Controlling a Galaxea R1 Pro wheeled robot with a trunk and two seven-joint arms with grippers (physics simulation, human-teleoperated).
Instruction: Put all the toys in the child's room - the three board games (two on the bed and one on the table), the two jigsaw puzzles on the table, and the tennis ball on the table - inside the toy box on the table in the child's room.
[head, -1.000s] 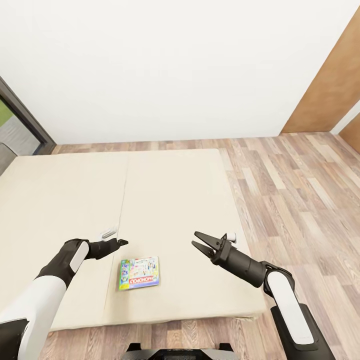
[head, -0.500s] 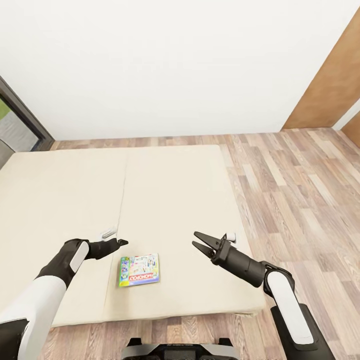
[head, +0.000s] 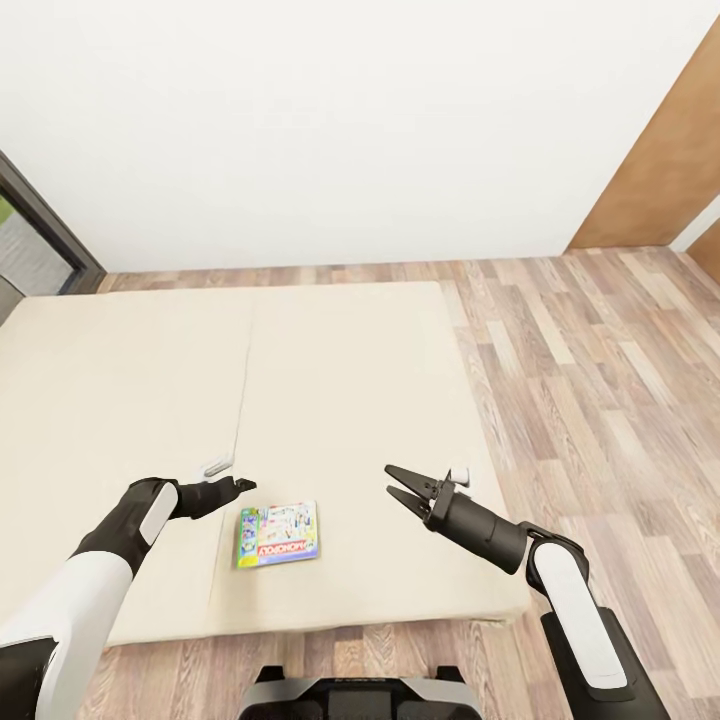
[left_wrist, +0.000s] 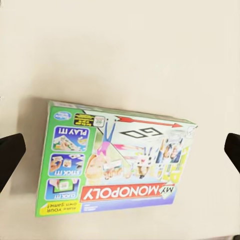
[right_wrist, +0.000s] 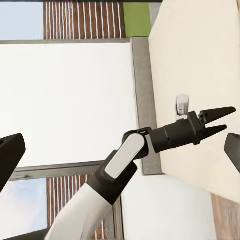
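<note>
The bed (head: 330, 420) lies on the wood floor (head: 600, 380) by a white wall (head: 350, 130). A board game (head: 278, 535) rests on the bed near its foot edge, between the left gripper (head: 244, 485) and right gripper (head: 396, 487), both jaws wide and empty.

"MY MONOPOLY" on board game (left_wrist: 117, 160)

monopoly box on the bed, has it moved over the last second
No. The monopoly box keeps its place against the bed seam and near edge; the camera shifted.
</note>
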